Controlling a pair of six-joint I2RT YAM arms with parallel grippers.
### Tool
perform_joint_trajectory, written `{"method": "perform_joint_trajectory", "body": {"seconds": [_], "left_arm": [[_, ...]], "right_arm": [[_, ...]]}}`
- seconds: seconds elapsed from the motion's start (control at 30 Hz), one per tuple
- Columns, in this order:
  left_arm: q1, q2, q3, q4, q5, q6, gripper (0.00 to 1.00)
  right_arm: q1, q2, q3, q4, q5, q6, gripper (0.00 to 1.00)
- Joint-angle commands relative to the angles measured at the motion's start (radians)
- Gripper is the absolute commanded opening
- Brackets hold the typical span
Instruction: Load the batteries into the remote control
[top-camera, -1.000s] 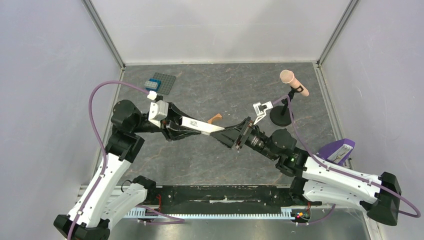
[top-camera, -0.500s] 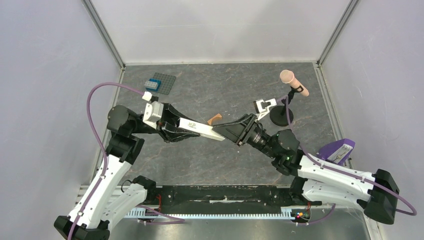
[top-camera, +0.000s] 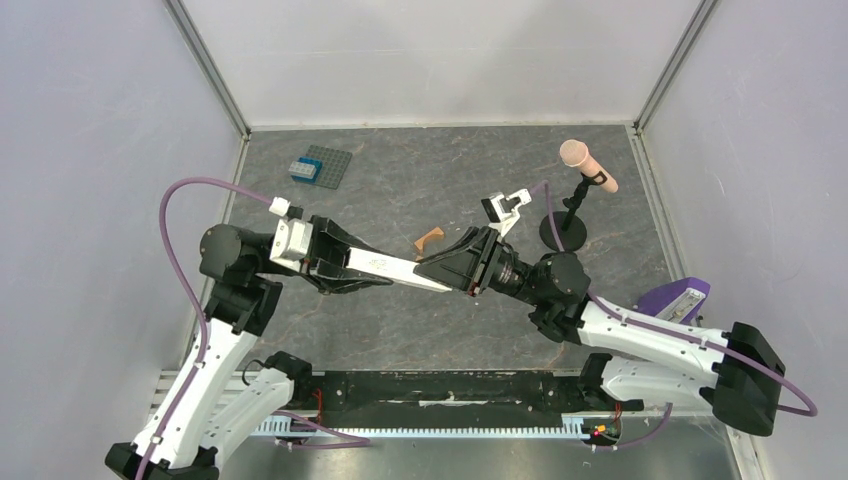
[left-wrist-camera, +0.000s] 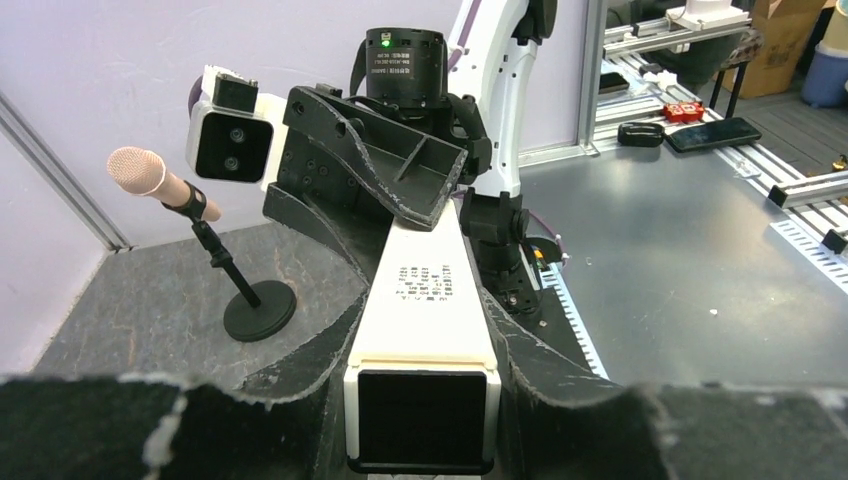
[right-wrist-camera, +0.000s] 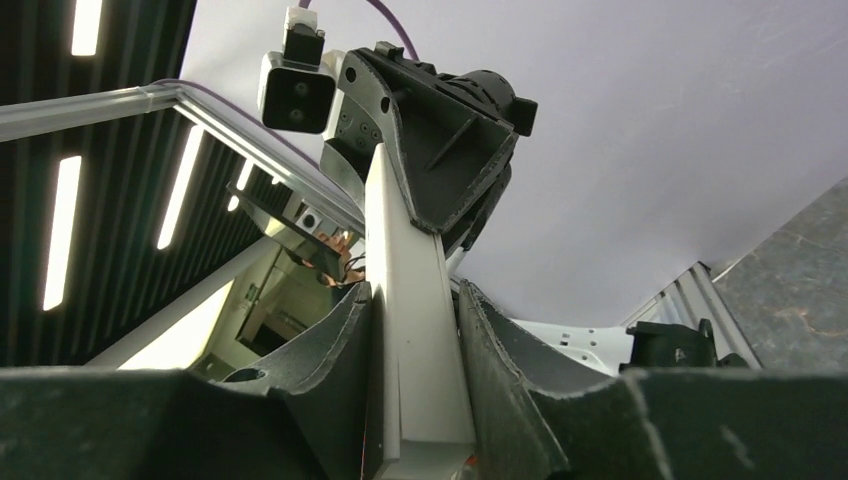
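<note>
remote control (top-camera: 395, 268): mid-frame, aloft
left gripper (top-camera: 365, 268): pinching its left end
right gripper (top-camera: 435, 272): pinching its right end

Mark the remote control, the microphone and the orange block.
remote control (top-camera: 392, 269): top view, middle of its white body.
microphone (top-camera: 574, 153): top view, its pink head.
orange block (top-camera: 430, 240): top view, its middle.

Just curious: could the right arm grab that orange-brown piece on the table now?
Probably not yet: the right gripper seems clamped on one end of the remote control, with the left gripper holding the other. The orange-brown piece lies uncovered close beside it.
</note>
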Motion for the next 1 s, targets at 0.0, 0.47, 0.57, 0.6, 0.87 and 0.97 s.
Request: {"method": "perform_joint_trajectory", "body": {"seconds": [0.0,0.47,0.57,0.6,0.87,0.97], "left_arm": [[-0.002,0.007,0.007,0.019,-0.038,-0.021,0.02],[-0.001,0.017,0.017,0.019,-0.088,-0.026,0.02],[0.0,0.018,0.008,0.019,-0.096,-0.031,0.02],[-0.001,0.016,0.005,0.018,-0.102,-0.031,0.02],[0.0,0.01,0.007,-0.048,-0.113,0.019,0.02],[0.0,0.015,0.009,-0.048,-0.112,0.021,0.02]], "right_arm": [[0.009,0.036,0.035,0.12,-0.08,0.029,0.12],[-0.017,0.031,-0.025,0.15,-0.083,0.06,0.27],[-0.024,0.027,-0.016,0.071,-0.068,0.049,0.36],[-0.025,0.024,-0.007,0.031,-0.064,0.04,0.38],[-0.046,-0.008,-0.039,-0.057,-0.032,0.02,0.49],[-0.058,-0.024,-0.06,-0.059,-0.033,0.02,0.44]]}}
